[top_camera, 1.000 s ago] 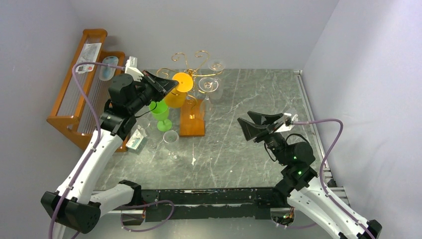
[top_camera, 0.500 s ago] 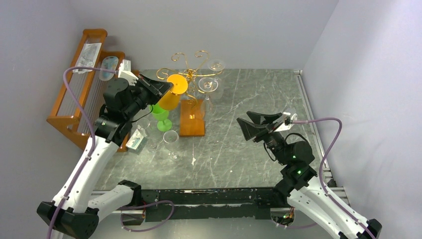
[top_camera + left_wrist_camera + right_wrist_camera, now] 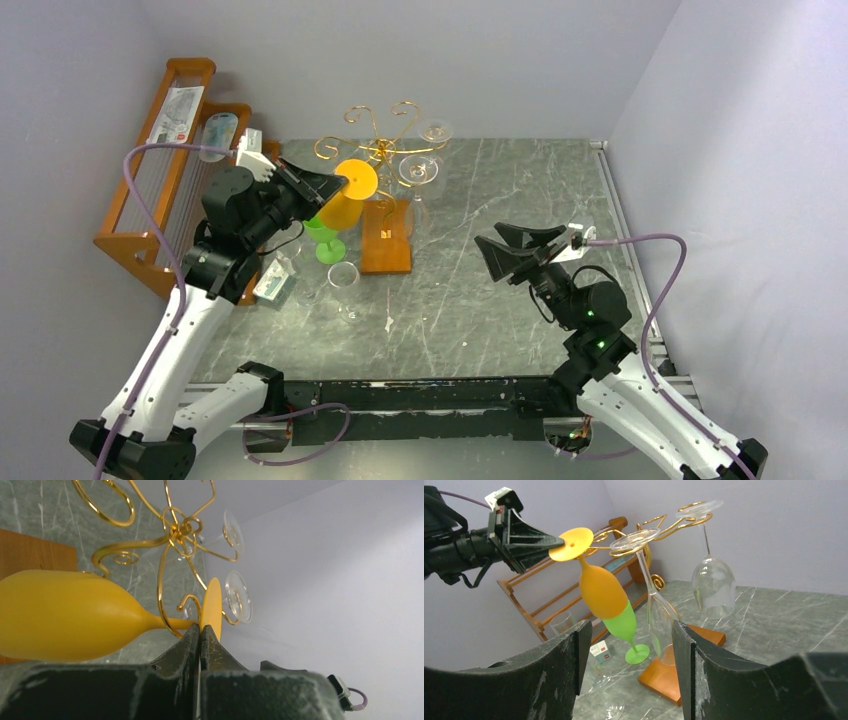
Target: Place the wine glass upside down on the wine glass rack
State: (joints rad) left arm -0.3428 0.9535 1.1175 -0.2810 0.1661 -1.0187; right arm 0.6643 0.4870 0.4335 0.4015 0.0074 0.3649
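Stepped brown wooden shelf (image 3: pixel 150 215) stands at far L of grey marble-look tabletop (image 3: pixel 520 190), against the wall. On its steps: flat clear plastic packet (image 3: pixel 178 105) w/ print, and a clear cup (image 3: pixel 215 135). Just R of shelf's near end: small white box (image 3: pixel 275 282), then upright green plastic wine glass (image 3: pixel 328 248), then a clear glass (image 3: pixel 343 276). Further R of shelf, 2 clear wine glasses (image 3: pixel 420 170) hang foot-up.

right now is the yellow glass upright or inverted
Inverted, tilted: yellow glass foot up in the left end effector, bowl below.
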